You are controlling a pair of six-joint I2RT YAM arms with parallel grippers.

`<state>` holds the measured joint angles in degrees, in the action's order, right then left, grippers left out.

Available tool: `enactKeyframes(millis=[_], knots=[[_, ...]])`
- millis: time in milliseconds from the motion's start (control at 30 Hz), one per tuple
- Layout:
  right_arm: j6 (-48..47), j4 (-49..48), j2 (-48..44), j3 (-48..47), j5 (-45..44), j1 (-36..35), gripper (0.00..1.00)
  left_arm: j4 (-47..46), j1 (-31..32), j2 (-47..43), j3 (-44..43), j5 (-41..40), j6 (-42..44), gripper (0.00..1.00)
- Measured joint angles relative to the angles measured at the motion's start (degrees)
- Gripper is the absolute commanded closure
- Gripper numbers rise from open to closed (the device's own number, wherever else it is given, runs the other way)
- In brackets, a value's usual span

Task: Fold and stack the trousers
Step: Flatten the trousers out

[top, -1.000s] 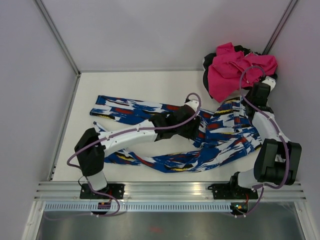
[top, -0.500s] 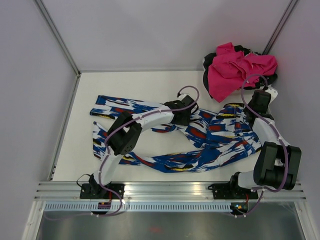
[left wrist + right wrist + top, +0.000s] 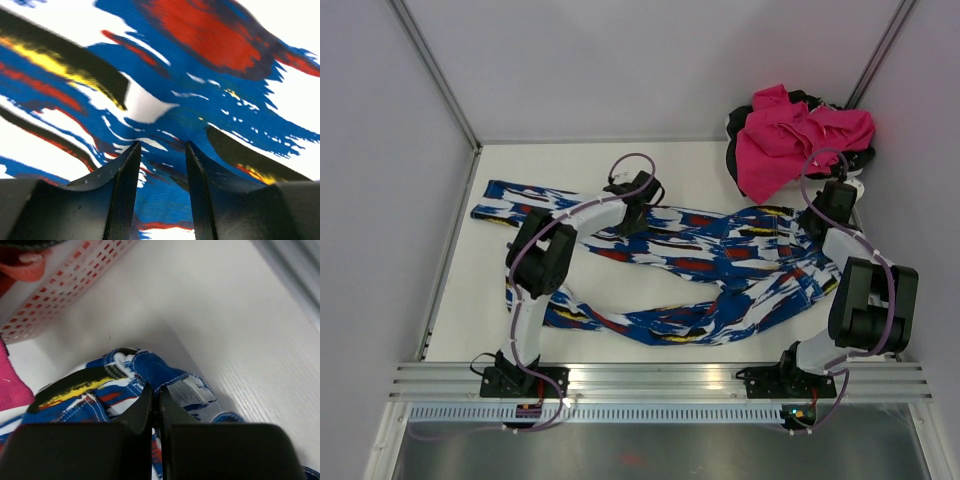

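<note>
The trousers, blue with white, red, black and yellow blotches, lie spread on the white table. Their waist is at the right and both legs run left. My left gripper sits on the upper leg. In the left wrist view its jaws stand apart, tips down on the patterned cloth, which lies nearly flat between them. My right gripper is at the waist, far right. In the right wrist view it is shut on the blue waistband edge, next to a white label.
A pile of pink clothing lies at the back right corner, just behind the right gripper. The right wrist view shows it in a red-and-white mesh basket. White walls stand close on the left, back and right of the table.
My left arm swept left along the upper leg, from the crotch to mid-leg, and that leg now lies straighter and further left. The right gripper stayed shut on the waist.
</note>
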<state>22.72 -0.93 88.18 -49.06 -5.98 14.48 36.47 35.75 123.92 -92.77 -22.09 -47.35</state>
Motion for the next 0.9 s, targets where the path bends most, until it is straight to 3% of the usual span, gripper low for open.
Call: enactKeyframes(millis=[167,433,500,533,567,700,800,833,900], knots=[[-0.44,-1.77,4.09,-1.6,2.97,-0.02,1.0,-1.46,-4.66,-3.82,5.99,0.46,-1.68,0.53],[-2.47,-3.15,8.76,-8.04,7.54,-0.11,0.96,-1.86,-6.27,-3.93,5.7,2.29,-1.68,0.52],[-2.62,-2.97,10.25,-10.45,8.94,-0.13,0.78,-1.86,-6.54,-3.67,5.16,2.97,-1.68,0.52],[-2.91,-2.67,11.17,-11.89,9.44,-0.13,0.2,-1.86,-6.62,-3.48,4.79,3.13,-1.68,0.52],[-2.97,-2.03,12.02,-13.29,10.14,-0.11,0.02,-1.4,-6.75,-2.86,3.78,3.26,-1.66,0.52],[-4.74,1.99,11.54,-15.41,12.09,0.0,0.02,-1.05,-7.13,-1.01,0.57,3.74,-0.42,0.47],[-5.09,3.63,4.57,-9.9,11.93,0.0,0.02,-2.34,-7.15,-2.71,2.36,3.78,2.62,0.34],[-5.25,5.14,0.94,-7.78,11.45,-0.04,0.02,-2.6,-7.17,-3.74,3.41,3.82,3.3,0.23],[-5.27,8.37,-6.82,-4.98,8.94,-0.02,0.02,-2.82,-7.15,-7.69,6.05,4.26,5.77,0.15]])
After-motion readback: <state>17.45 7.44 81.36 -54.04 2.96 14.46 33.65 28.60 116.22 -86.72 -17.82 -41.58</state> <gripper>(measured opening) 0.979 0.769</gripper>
